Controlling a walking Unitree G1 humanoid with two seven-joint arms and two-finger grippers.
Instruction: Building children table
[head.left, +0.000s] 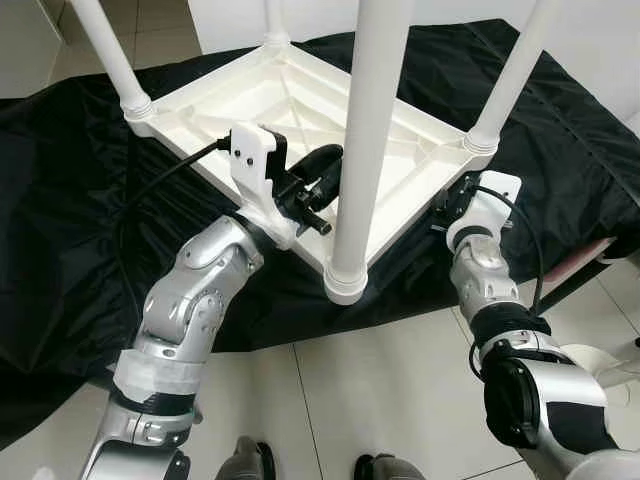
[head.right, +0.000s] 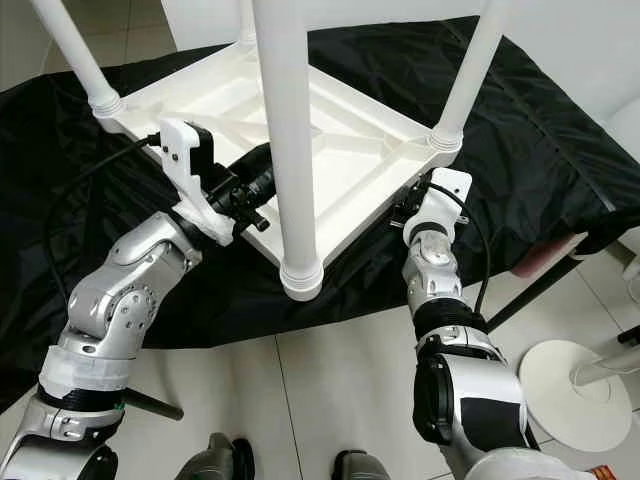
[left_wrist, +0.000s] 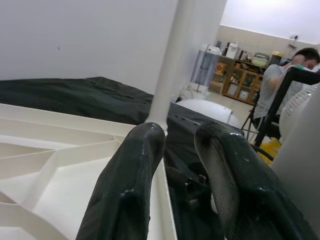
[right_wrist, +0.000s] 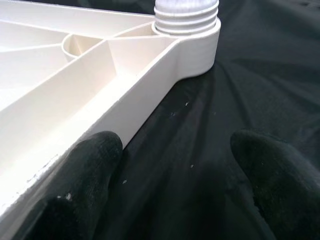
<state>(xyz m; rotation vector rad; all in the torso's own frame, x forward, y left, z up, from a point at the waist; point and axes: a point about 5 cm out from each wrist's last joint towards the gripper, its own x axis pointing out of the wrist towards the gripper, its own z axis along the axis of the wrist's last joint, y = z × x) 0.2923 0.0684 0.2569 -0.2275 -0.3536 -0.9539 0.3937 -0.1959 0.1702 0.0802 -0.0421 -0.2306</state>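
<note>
Upturned white tabletop (head.left: 300, 110) on black cloth (head.left: 60, 200), legs up. Left claw (head.left: 325, 175) partly open beside near leg (head.left: 365, 150); right claw (right_wrist: 175, 165) spread at right rim. Best steadying rim while twisting leg.

An upturned white table (head.right: 330, 130) lies on black cloth (head.right: 530, 150), both grippers at its near edges.
</note>
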